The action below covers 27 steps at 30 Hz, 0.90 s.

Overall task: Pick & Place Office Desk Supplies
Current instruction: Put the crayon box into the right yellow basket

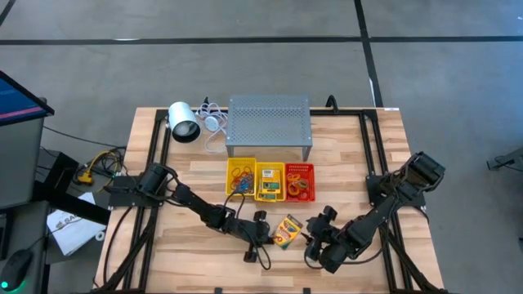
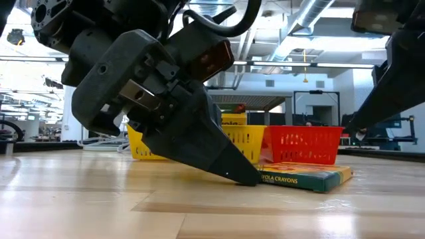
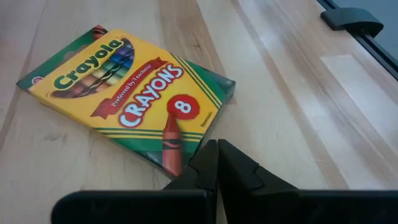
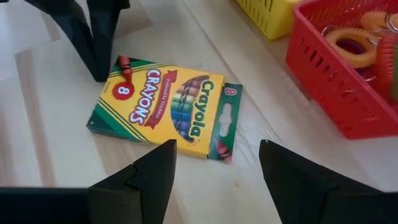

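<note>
A yellow-and-green crayon box (image 1: 286, 231) lies flat on the wooden table, in front of the baskets. My left gripper (image 3: 217, 149) is shut. Its tips come down slanting to the table at the box's bottom short end (image 4: 102, 102), on the left. My right gripper (image 4: 214, 168) hovers open over the table just short of the box's flap end (image 4: 227, 124), on the right, with nothing between its fingers. In the low view the left gripper (image 2: 242, 178) fills the foreground, its tip at the box (image 2: 305, 176). My left gripper's shut fingertips (image 4: 99, 74) stand at the corner of the crayon box's bottom short end (image 3: 177, 163), slanting down from the table's left. Whether they touch the box I cannot tell. The box lies flat on the table.
Two yellow baskets (image 1: 241, 178) (image 1: 270, 181) and a red basket (image 1: 299, 181) with rings stand in a row just behind the box. Farther back are a grey perforated stand (image 1: 270, 122) and a white lamp (image 1: 184, 122). Bare wood lies toward the near edge.
</note>
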{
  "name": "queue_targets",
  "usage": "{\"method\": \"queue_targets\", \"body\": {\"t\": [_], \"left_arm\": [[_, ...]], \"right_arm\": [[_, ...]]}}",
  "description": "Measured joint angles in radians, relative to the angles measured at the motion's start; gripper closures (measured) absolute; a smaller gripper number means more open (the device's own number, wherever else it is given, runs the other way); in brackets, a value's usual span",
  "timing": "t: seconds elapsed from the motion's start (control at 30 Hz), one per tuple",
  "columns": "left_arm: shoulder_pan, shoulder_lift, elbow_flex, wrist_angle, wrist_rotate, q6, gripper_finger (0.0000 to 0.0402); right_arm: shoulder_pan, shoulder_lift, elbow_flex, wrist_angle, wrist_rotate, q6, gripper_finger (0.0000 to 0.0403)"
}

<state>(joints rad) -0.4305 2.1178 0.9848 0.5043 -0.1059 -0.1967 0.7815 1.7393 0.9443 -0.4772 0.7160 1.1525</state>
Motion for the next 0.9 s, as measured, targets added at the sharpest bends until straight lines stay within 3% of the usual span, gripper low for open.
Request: {"method": "queue_targets", "body": {"t": [0.4,0.9], "left_arm": [[-0.012,-0.073,-0.006,-0.009,0.043,0.045,0.0401],[0.005,-0.08,-0.005,0.016,-0.052,0.091,0.0401]], "right_arm": [[-0.004,0.0,0.0,-0.006,-0.001,0.018,0.0177],[-0.004,0.0,0.0,-0.009,0.0,0.018,0.0177]]}}
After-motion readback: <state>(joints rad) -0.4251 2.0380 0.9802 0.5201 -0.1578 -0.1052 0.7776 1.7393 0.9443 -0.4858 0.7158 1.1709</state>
